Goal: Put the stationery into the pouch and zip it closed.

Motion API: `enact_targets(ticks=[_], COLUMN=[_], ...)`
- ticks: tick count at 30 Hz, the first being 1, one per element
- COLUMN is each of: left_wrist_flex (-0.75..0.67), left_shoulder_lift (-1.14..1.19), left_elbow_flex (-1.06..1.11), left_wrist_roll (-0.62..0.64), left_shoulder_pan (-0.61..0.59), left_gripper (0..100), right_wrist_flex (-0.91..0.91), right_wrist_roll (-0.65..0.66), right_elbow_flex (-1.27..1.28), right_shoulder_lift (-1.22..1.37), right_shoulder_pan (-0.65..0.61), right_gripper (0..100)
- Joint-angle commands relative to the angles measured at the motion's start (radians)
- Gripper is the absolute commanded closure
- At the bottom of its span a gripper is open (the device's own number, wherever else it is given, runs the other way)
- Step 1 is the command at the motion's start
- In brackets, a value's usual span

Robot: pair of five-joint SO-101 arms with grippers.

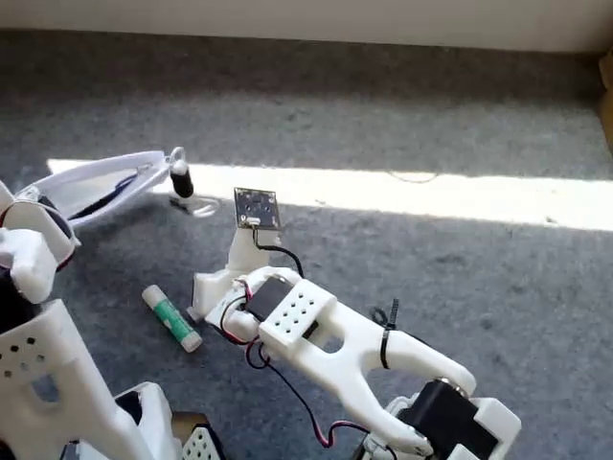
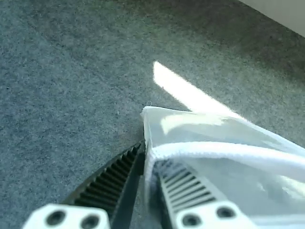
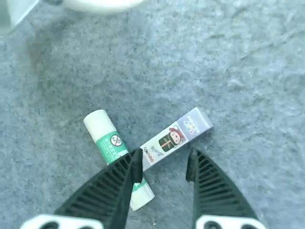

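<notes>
The left end effector (image 2: 144, 155) is clamped shut on the pouch (image 2: 214, 138) edge. The right end effector (image 3: 165, 162) hangs open, holding nothing, over a small box (image 3: 176, 136) beside a glue stick (image 3: 110, 143) on the grey surface (image 3: 238, 71).

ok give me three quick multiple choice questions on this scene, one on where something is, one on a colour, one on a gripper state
1. What lies under the right gripper?
A a ruler
B a glue stick and an eraser
C a pair of scissors

2. What colour is the glue stick's label?
A green
B red
C yellow

3. How is the left gripper?
A open over bare floor
B open around the glue stick
C shut on the pouch

Key:
1 B, the right wrist view shows both below its open fingers.
2 A, a green band on the white tube.
3 C, its fingers pinch the pouch's white edge.
</notes>
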Motion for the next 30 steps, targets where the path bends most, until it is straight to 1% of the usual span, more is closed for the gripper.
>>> enact_targets(ticks=[1,6,10,17,20,26,30], left_wrist_flex=[-0.083,-0.091,-0.091,-0.091,-0.091,-0.091,-0.091], left_shoulder_lift=[-0.065,-0.065,-0.064,-0.064,-0.064,-0.064,-0.064], left_elbow_flex=[0.030,0.041,0.044,0.045,0.045,0.045,0.045], left_wrist_roll=[0.011,0.009,0.009,0.009,0.009,0.008,0.008], left_shoulder_pan=[-0.013,-0.012,-0.012,-0.012,-0.012,-0.012,-0.012], left_gripper=[99,99,99,99,99,99,99], right_wrist_flex=[-0.031,-0.027,-0.022,0.114,0.116,0.117,0.117], right_wrist_roll=[-0.040,-0.081,-0.080,-0.081,-0.081,-0.081,-0.081], right_elbow_flex=[-0.061,-0.097,-0.136,-0.262,-0.286,-0.337,-0.340], right_shoulder_lift=[-0.001,0.035,0.096,0.194,0.240,0.298,0.329], right_shoulder_pan=[-0.004,0.010,0.019,0.019,0.021,0.065,0.067], right_gripper=[84.7,84.7,84.7,84.3,84.3,84.3,84.3])
